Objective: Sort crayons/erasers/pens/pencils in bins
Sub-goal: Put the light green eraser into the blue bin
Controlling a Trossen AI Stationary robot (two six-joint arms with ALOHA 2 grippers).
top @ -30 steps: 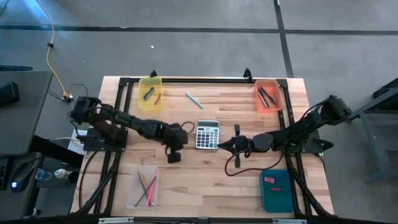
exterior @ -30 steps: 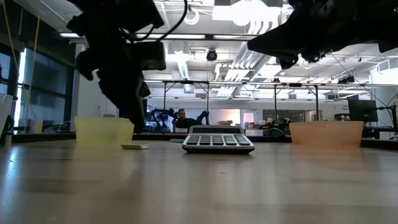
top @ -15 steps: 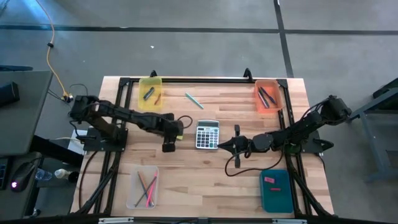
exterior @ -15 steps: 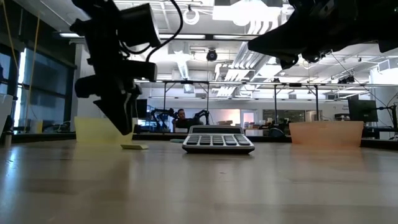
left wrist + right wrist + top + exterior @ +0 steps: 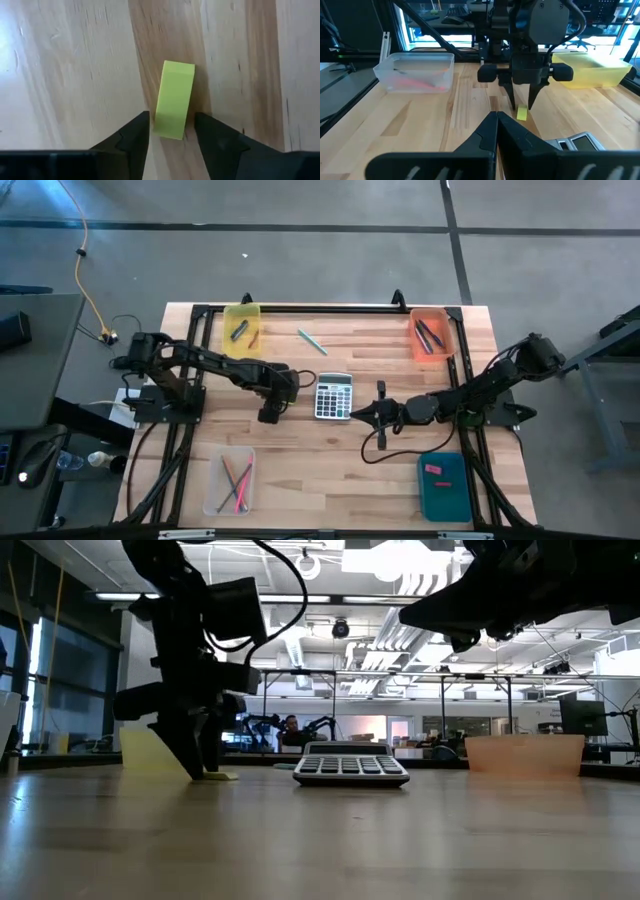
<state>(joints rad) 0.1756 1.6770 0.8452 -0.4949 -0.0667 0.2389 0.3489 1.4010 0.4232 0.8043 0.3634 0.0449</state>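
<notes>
The bench (image 5: 330,450) carries four bins: the yellow bin (image 5: 242,330) at its far left corner, the orange bin (image 5: 431,334) at its far right corner, the clear bin (image 5: 230,480) with pencils at its near left edge and the teal bin (image 5: 444,486) at its near right edge. A grey calculator (image 5: 334,396) lies in the middle of the bench, and a thin green pencil (image 5: 311,341) lies alone between it and the far edge. The left arm reaches from the left edge toward the middle and points steeply down, its left tool (image 5: 171,131) low over the wood just left of the calculator. Its fingers (image 5: 131,135) are spread, and the yellow eraser (image 5: 174,99) lies flat on the bench with its near end between the two tips; if they touch it, I cannot tell. The right arm stretches well above the wood from the right edge, and its right tool (image 5: 355,414) with fingers pressed together hovers just right of the calculator, holding nothing.
</notes>
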